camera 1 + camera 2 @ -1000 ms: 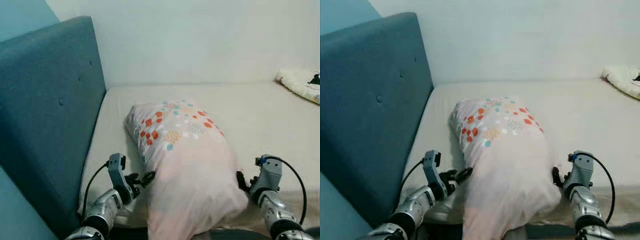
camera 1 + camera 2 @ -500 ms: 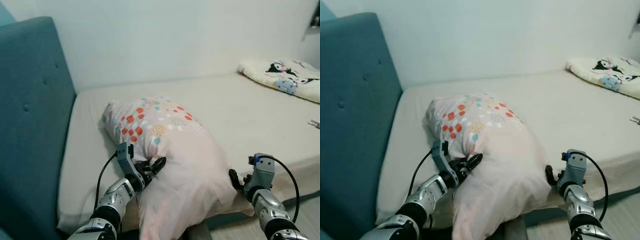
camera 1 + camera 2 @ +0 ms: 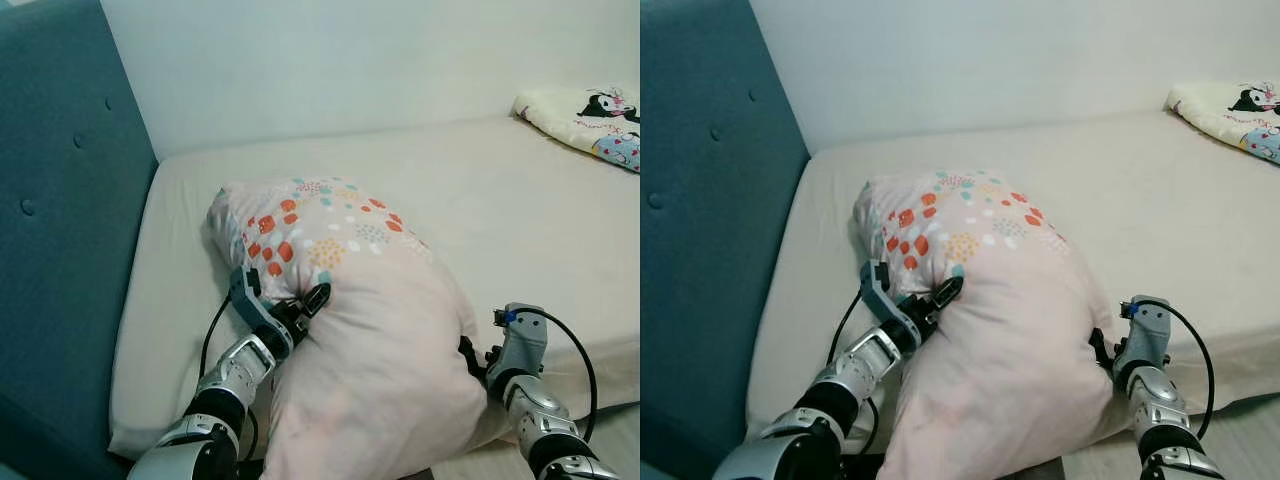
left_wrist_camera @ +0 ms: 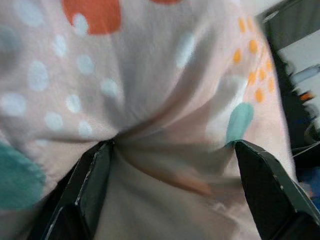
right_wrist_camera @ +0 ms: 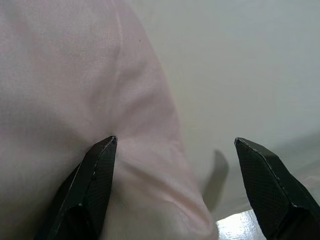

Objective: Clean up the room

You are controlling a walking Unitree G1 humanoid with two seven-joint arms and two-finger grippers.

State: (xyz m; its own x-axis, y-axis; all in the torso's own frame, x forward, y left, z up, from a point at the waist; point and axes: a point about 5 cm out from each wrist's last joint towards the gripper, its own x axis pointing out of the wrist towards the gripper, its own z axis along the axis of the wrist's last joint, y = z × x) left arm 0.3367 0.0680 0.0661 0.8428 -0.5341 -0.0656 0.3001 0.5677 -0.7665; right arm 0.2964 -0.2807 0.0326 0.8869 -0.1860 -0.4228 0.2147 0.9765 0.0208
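Observation:
A large pink pillow point(image 3: 360, 300) with red, orange and teal dots at its far end lies on the bed, its near end hanging over the mattress's front edge. My left gripper point(image 3: 305, 305) is pressed into the pillow's left side. In the left wrist view its fingers point(image 4: 90, 185) stand open with dotted cloth point(image 4: 165, 100) bunched between them. My right gripper point(image 3: 470, 355) is against the pillow's lower right side. Its fingers point(image 5: 97, 175) are spread open, with the plain pink cloth point(image 5: 65, 90) lying against one of them.
The cream mattress point(image 3: 500, 190) stretches to the right behind the pillow. A teal padded headboard point(image 3: 60, 200) stands along the left. A folded cartoon-print blanket point(image 3: 590, 115) lies at the far right. A pale wall runs behind the bed. Floor point(image 3: 620, 450) shows at the lower right.
The view has swung across the bed. My left gripper has climbed up along the pillow's left side and dug into the cloth. The right gripper stays at the pillow's right side.

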